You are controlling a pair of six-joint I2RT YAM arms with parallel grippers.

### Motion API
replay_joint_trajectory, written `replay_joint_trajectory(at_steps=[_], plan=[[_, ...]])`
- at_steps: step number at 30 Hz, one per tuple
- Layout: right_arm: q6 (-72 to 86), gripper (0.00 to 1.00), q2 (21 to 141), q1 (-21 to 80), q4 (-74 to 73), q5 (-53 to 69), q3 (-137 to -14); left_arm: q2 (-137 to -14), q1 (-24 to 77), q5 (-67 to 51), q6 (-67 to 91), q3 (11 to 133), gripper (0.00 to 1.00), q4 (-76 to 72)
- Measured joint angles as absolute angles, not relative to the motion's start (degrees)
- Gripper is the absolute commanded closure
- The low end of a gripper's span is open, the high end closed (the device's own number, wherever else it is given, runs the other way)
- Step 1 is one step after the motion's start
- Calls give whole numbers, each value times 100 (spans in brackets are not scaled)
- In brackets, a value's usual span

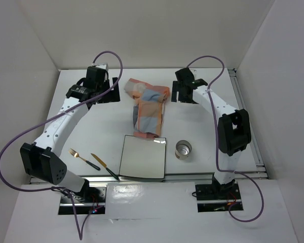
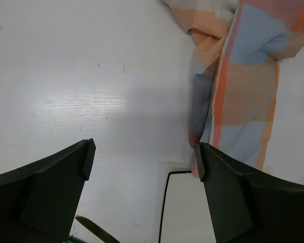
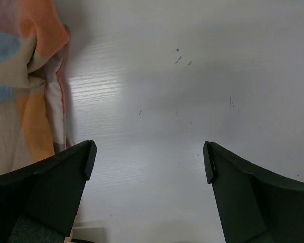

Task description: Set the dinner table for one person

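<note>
Cloth step, both arms staged either side of the crumpled checked cloth (image 1: 148, 106), nothing gripped yet.

Left arm (image 1: 66, 114) and right arm (image 1: 220, 106): jaws wide, empty, above bare tabletop (image 1: 187, 126), which spans the whole work area under everything. Likely next: each side pinches a cloth edge, then the arms pull apart to flatten it; the folds are bunched, so picking a single layer looks tricky. Count: 1 cloth, 1 square plate (image 1: 143, 157), 1 fork (image 1: 80, 156), 1 knife (image 1: 102, 164), 1 metal cup (image 1: 183, 149).
</note>
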State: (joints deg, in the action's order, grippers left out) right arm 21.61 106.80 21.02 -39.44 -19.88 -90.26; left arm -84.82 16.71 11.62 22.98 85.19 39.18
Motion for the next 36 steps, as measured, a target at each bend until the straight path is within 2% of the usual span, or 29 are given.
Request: replay_joint_trajectory(at_steps=[7,8,11,12,14,15,18,19,20,23,27,29,32,36], plan=[[2110,1,10639,2102,-3859,-1603,-9017,-8503,1671,1013,2397,8514,0,3922],[2091,12,10637,2102,-3822,-1518,-9017,-8503,1671,1004,2401,8508,0,3900],[2005,36,10637,2099,-3625,-1186,-9017,-8503,1671,976,2429,8508,8,3868],[1986,48,10639,2080,-3553,-1050,-9028,-8514,1671,974,2432,8508,10,3859],[1979,49,10715,2038,-3476,-701,-9148,-8584,1671,961,2447,8549,12,3865],[1986,37,10844,1992,-3448,-484,-9349,-8678,1671,932,2453,8635,12,3889],[2016,32,11371,1804,-3286,91,-9961,-9080,1671,893,2541,9015,13,3933],[2027,28,11633,1721,-3251,292,-10248,-9233,1671,873,2569,9157,15,3942],[2043,20,11885,1649,-3190,443,-10471,-9404,1671,858,2585,9310,15,3968],[2078,14,12645,1503,-3188,775,-11227,-9870,1671,753,2598,9721,15,4025],[2130,17,13686,1400,-3238,1048,-12396,-10427,1671,609,2611,10213,15,4145],[2150,24,14022,1389,-3260,1184,-12746,-10613,1671,572,2615,10388,15,4213],[2226,29,14285,1387,-3286,1431,-12951,-10860,1669,528,2620,10665,15,4362],[2311,29,14306,1400,-3328,1551,-12932,-11216,1656,478,2633,11205,15,4525]])
